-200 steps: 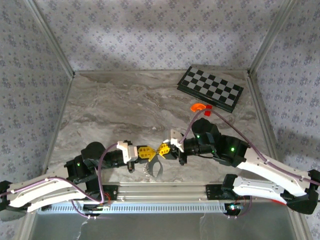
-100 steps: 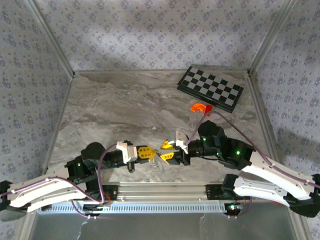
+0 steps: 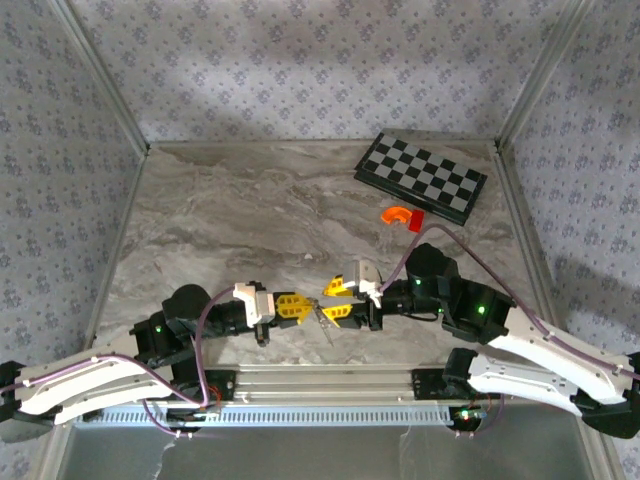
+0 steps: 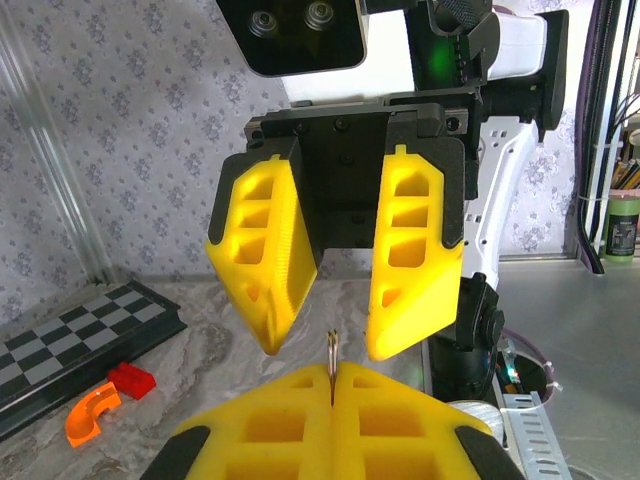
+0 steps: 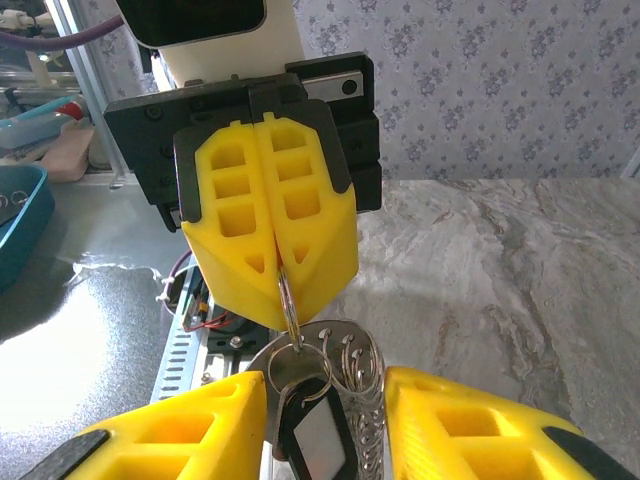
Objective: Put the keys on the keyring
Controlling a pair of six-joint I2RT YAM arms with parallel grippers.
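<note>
On the marble table (image 3: 220,220) my two arms meet nose to nose near the front edge, a little right of centre. The left gripper (image 5: 278,285) has its yellow fingers pressed together on the top of the keyring (image 5: 289,305), holding the thin loop up off the surface. The right gripper (image 4: 328,335) faces it with fingers apart and nothing in them, one on either side of the hanging bundle. Below the loop the right wrist camera gives me a bunch of silvery coils (image 5: 352,365) and a dark-headed key (image 5: 312,435) dangling beside them. I judge that this key already hangs from the ring, but the work is still going on, with both grippers at the ring. I cannot tell whether it is threaded properly or merely caught. Its blade runs off the bottom of the picture. From above the whole bundle is too small to read, and the left wrist camera shows just a sliver of metal edge.
</note>
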